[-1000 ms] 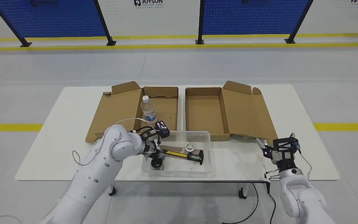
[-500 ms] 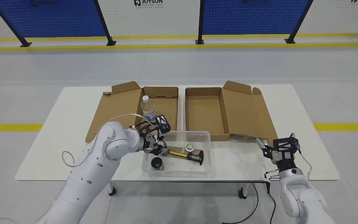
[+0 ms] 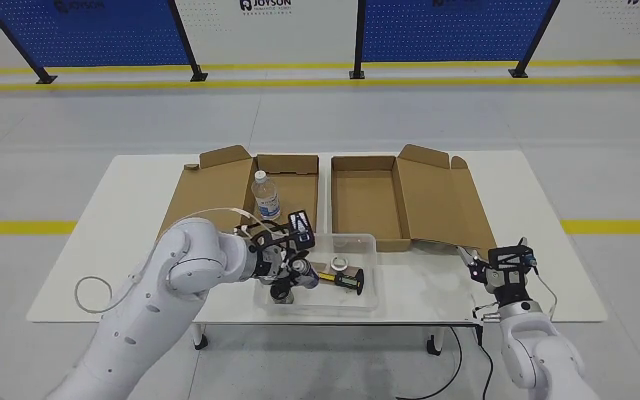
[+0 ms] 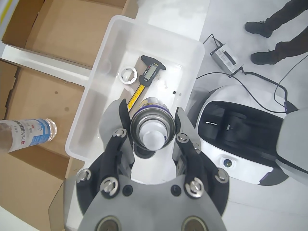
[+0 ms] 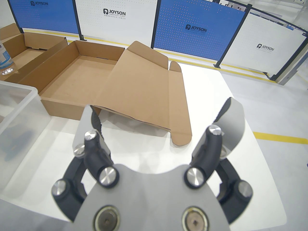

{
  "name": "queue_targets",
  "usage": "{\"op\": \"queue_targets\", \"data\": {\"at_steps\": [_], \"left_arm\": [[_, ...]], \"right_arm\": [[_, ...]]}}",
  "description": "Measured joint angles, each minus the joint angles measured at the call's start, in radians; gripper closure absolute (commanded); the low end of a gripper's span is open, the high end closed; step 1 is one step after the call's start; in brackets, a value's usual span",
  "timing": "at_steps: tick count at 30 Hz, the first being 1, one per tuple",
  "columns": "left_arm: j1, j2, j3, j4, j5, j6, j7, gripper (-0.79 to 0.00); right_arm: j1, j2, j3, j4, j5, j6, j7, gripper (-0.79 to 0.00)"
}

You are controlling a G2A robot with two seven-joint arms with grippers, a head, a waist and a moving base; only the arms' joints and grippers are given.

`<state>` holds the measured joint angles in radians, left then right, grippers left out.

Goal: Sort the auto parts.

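Note:
My left gripper (image 4: 151,118) is shut on a metal spray can (image 4: 152,128) with a purple label and a white nozzle, held tilted over the near end of the clear plastic bin (image 4: 115,20). In the bin lie a digital caliper (image 4: 150,70) with a yellow scale, a metal ring (image 4: 128,74) and a black round part (image 4: 144,152) right under the can. From above, the left gripper (image 3: 293,272) hangs over the bin's (image 3: 370,240) left half. My right gripper (image 5: 158,118) stands open and holds nothing, low over the table's front right (image 3: 497,265).
Two open cardboard boxes sit behind the bin: the left box (image 3: 290,180) and the right box (image 3: 365,205), whose flap lies spread toward my right gripper. A water bottle (image 3: 265,197) stands at the left box's front.
The left gripper has risen from the bin's floor and shifted a little right, with the spray can in it. The right arm has not moved.

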<state>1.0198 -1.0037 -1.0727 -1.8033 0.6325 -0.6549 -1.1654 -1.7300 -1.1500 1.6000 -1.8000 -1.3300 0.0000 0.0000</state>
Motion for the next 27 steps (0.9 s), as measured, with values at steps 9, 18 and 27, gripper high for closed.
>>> {"op": "queue_targets", "data": {"at_steps": [9,18,27], "left_arm": [[-0.036,0.048,0.030,0.029,-0.041,-0.018,0.018,0.000],[-0.074,0.061,-0.001,0.073,0.000,0.038,0.071,0.000],[-0.107,0.052,-0.003,0.146,0.110,0.174,0.200,0.000]], "right_arm": [[0.000,0.000,0.000,0.000,0.000,0.000,0.000,-0.785],[0.000,0.000,0.000,0.000,0.000,0.000,0.000,-0.785],[0.000,0.000,0.000,0.000,0.000,0.000,0.000,-0.785]]}}
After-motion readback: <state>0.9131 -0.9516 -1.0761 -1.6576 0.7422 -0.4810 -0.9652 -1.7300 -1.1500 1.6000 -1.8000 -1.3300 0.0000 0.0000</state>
